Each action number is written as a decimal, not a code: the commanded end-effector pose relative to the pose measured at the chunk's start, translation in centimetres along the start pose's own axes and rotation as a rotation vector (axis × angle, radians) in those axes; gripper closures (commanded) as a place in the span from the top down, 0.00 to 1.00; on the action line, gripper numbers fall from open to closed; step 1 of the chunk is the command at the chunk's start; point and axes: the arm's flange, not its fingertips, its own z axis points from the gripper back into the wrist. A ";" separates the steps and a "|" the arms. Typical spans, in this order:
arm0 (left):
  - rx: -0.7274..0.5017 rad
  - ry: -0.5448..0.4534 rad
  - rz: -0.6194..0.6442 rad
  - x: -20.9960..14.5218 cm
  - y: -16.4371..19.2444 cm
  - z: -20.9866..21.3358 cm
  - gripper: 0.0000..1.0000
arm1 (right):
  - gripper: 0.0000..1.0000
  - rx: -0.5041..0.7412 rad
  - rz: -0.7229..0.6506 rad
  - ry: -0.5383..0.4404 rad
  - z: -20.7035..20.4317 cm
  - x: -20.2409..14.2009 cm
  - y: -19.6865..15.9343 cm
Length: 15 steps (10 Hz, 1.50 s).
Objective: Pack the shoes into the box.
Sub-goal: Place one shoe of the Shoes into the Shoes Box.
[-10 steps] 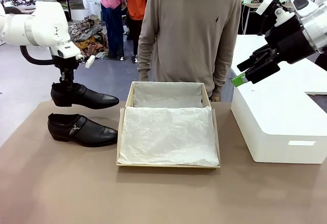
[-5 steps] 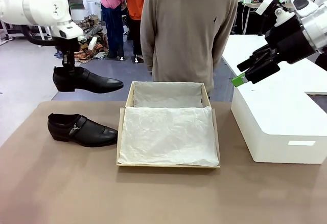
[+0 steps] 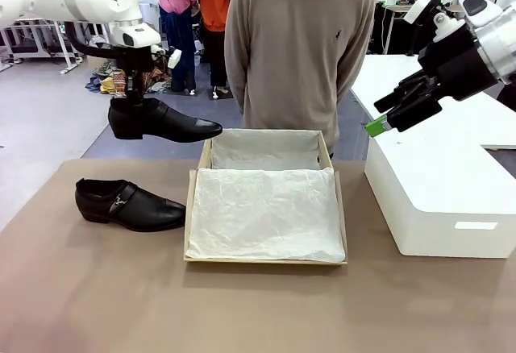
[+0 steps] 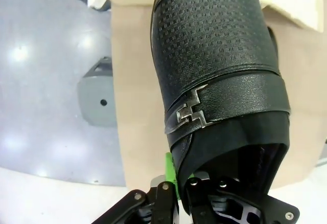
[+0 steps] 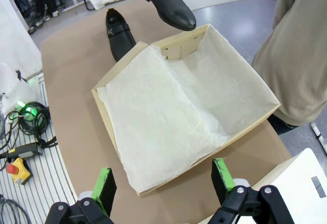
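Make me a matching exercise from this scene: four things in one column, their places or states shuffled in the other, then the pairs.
1. upper dress shoe
2. lower dress shoe
3. cardboard shoebox
4. right gripper

A. open, in the air, holding nothing
B. lying on the table, left of the shoebox
C. lined with white tissue paper, no shoe inside
D. gripped at its heel end by the shut left gripper

Pairs: 1-D, 2-B, 3-C, 4-A
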 end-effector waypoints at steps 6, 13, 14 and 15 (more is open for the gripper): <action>-0.019 -0.009 0.001 0.8 -0.2 -0.1 0.00 | 1.00 0.017 0.022 -0.026 -0.1 0.0 -0.3; -0.012 -0.028 -0.031 9.4 -0.4 0.9 0.00 | 1.00 0.017 0.022 -0.026 -0.1 0.0 -0.3; -0.015 -0.051 -0.052 11.2 -0.3 0.7 0.00 | 1.00 0.017 0.022 -0.026 -0.1 0.0 -0.3; -0.009 -0.072 -0.071 13.0 -0.2 0.4 0.00 | 1.00 0.017 0.022 -0.026 -0.1 0.0 -0.3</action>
